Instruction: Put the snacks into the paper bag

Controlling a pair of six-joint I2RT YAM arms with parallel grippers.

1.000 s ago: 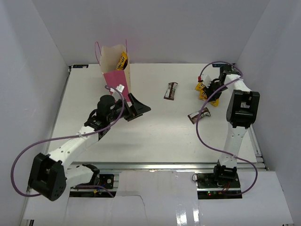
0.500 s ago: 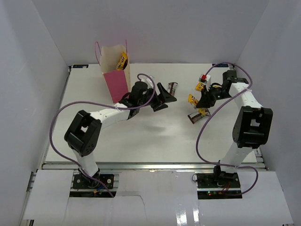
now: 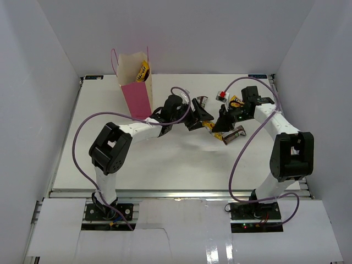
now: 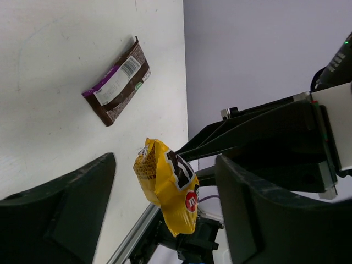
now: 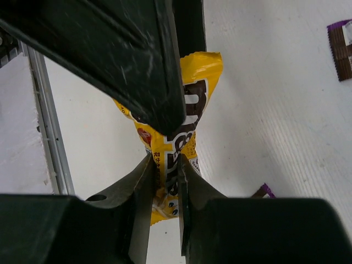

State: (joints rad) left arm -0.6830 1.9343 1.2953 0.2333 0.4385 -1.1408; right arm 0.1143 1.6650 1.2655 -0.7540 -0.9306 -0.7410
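Both arms have closed in mid-table since half a second ago. I see the right gripper [image 3: 218,125] clamped on a yellow packet [image 5: 186,132]. Left gripper [image 4: 165,161] gapes around it. Paper bag [image 3: 135,83] stands back-left, apart.

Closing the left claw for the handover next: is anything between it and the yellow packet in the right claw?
Nothing visible. The left claw is open with a finger on each side of the yellow packet, which the right claw pinches. The brown bar lies flat on the table, outside the gap.
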